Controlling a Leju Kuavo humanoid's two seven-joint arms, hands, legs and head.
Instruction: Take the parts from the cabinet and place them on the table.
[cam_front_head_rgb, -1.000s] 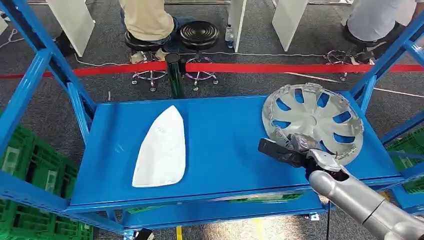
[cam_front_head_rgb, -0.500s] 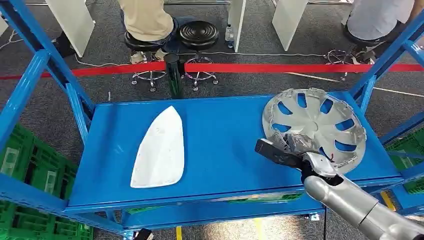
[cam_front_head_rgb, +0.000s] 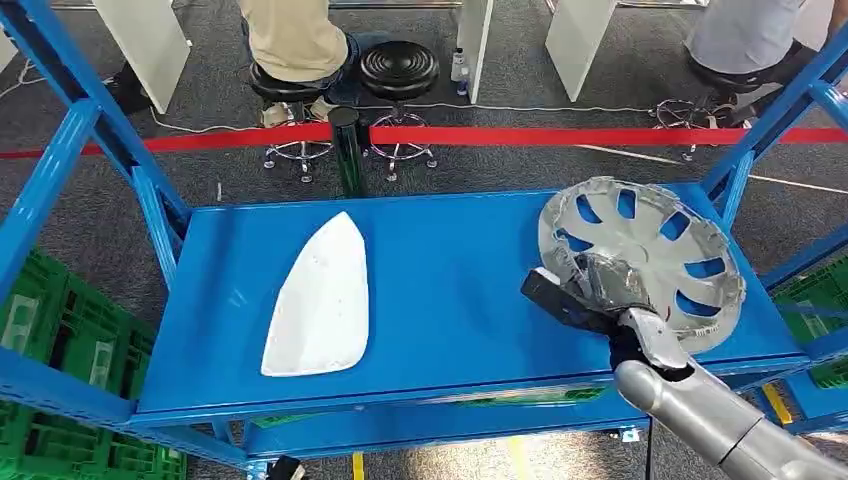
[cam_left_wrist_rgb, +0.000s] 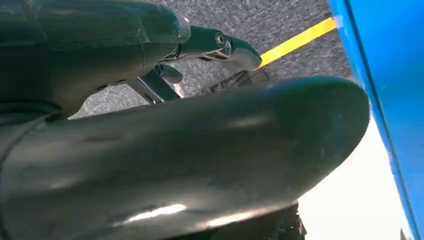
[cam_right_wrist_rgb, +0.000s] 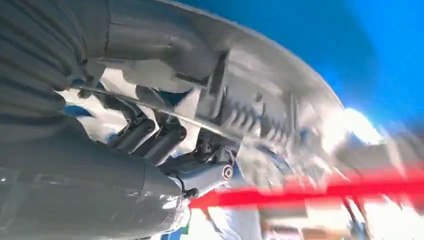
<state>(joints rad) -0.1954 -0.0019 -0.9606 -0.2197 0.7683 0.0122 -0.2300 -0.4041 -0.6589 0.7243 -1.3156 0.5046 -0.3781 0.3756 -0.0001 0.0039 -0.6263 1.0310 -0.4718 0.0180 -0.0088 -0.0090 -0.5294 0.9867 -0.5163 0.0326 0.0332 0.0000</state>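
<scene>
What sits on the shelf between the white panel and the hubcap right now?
Head view: bare blue shelf lies between the white panel and the silver hubcap. Only the right hand, gripping the hubcap's near edge, reaches in from that side.

On the shelf (cam_front_head_rgb: 450, 260) in front of me, the flat panel (cam_front_head_rgb: 322, 300) lies toward the left and the wheel cover (cam_front_head_rgb: 650, 245) toward the right, well apart. My right hand (cam_front_head_rgb: 590, 290) reaches in from the lower right and grips the wheel cover at its near edge, which is tilted up off the shelf. Behind the shelf a tape (cam_front_head_rgb: 500, 135) runs across, with a post (cam_front_head_rgb: 347, 150) in the middle. Two stools (cam_front_head_rgb: 398, 70) stand just beyond it. Crates (cam_front_head_rgb: 60, 330) sit below the shelf to the left.
</scene>
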